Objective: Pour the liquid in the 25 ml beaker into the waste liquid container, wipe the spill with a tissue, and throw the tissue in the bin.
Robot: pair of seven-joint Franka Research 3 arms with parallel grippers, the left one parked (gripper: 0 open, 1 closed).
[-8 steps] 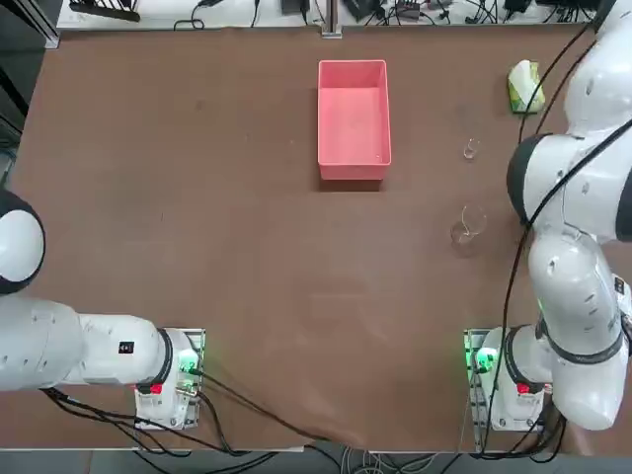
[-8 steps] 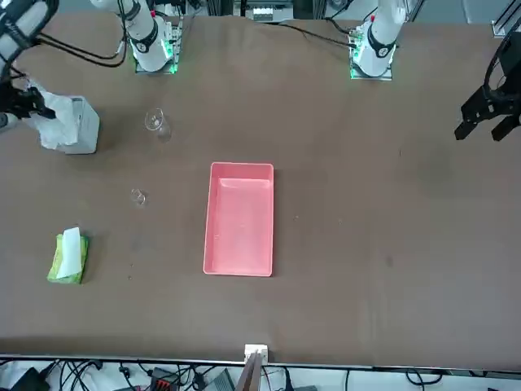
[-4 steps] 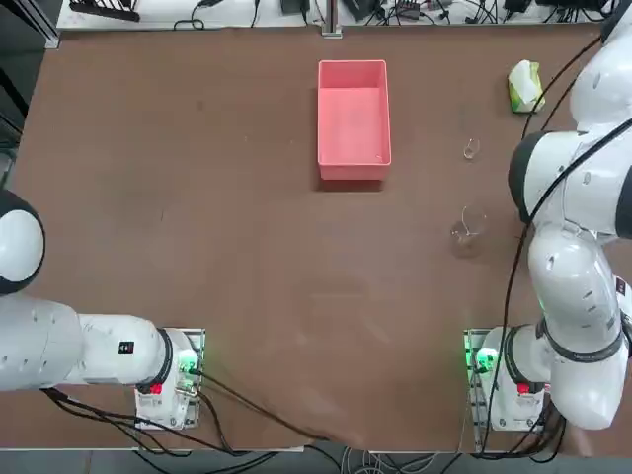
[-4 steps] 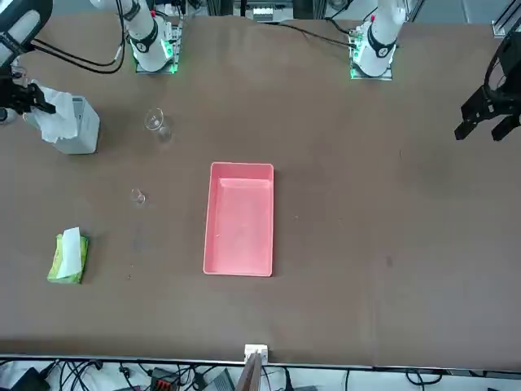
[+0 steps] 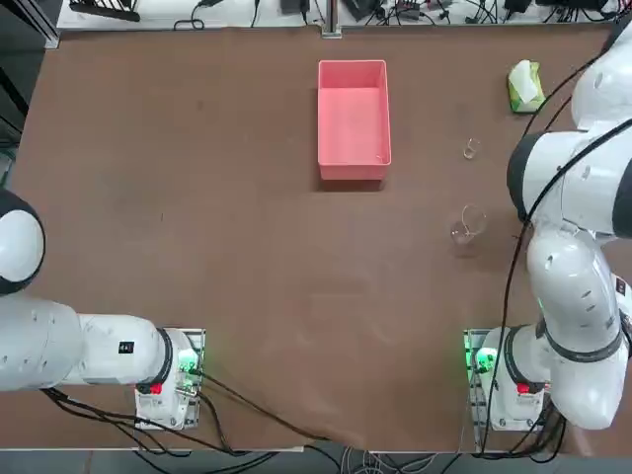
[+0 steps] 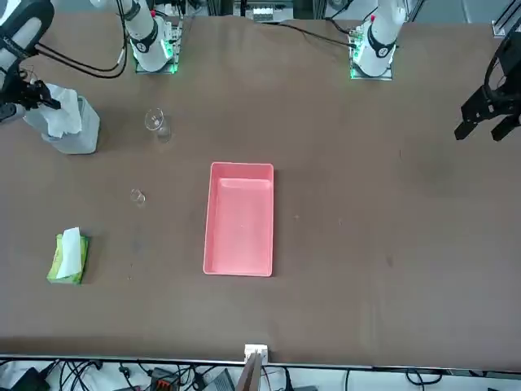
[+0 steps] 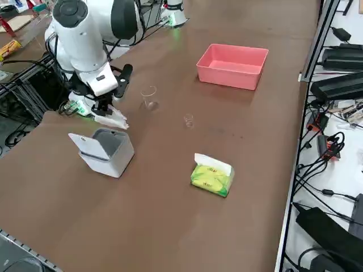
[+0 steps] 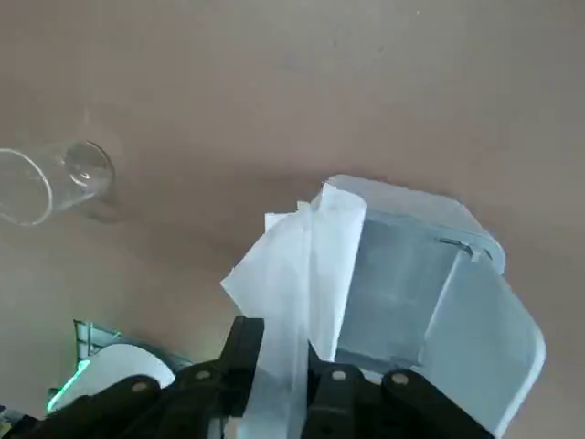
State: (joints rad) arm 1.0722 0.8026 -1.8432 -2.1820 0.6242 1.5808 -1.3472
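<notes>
- The counter point(image 6: 366, 244) carries everything.
- The waste liquid container point(image 6: 239, 218) lies mid-counter, well apart from the rest.
- The bin point(image 7: 105, 151) stands open near the counter's edge on the robot's right.
- The right gripper point(image 8: 279, 366) hovers just over the bin's rim — jaws pinched on the tissue point(image 8: 297, 274), which hangs beside the opening.
- The 25 ml beaker point(image 6: 137, 196) stands upright between the larger beaker point(image 6: 155, 122) and the tissue pack point(image 6: 68, 257).

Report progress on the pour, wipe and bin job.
Pour looks done: the 25 ml beaker stands on the table apart from the pink tray; whether it is empty is too small to tell. No spill shows. In hand: the right gripper is shut on the tissue above the open bin. Left: drop the tissue in.
</notes>
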